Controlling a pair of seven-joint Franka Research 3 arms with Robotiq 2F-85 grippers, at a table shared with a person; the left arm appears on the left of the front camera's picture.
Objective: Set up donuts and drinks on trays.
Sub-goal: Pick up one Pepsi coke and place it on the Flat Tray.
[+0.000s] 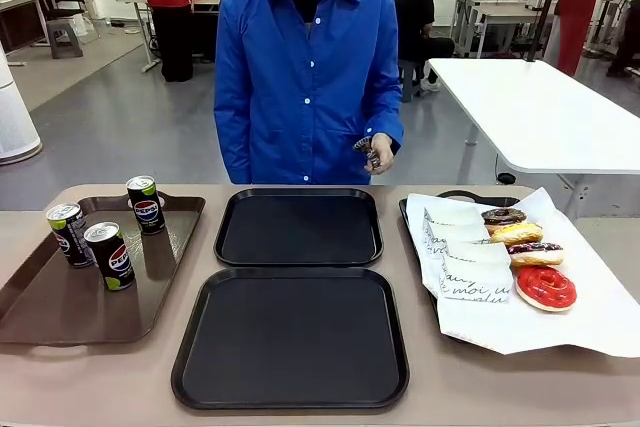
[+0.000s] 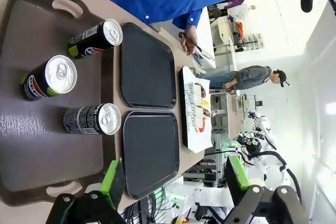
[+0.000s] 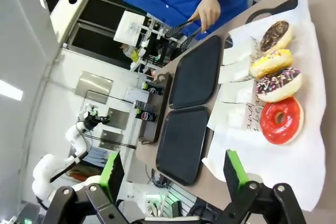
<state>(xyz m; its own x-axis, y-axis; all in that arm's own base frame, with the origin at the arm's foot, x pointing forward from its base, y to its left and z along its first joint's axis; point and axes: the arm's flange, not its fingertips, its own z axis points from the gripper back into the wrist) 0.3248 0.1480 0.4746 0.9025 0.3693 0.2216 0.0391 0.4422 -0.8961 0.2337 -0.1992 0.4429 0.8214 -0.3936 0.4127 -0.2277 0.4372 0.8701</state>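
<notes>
Three drinks (image 1: 109, 252) stood bunched on the brown tray (image 1: 40, 312); four donuts (image 1: 520, 235) lay on white paper (image 1: 590, 322), and the black trays (image 1: 290, 339) were bare. The left gripper (image 2: 174, 178) and right gripper (image 3: 173, 174) hung spread and empty. Going for one slim can, wide jaws could well have clipped and toppled its neighbour.

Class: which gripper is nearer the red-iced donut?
Right. The right gripper hangs above the donut side, close to the red-iced donut; the left gripper hangs beside the brown tray, far off.

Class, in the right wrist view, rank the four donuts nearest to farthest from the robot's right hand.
1. Red donut, row's near end.
2. Sprinkled chocolate donut, next along.
3. Yellow-iced donut, third.
4. Dark-topped donut, far end.
</notes>
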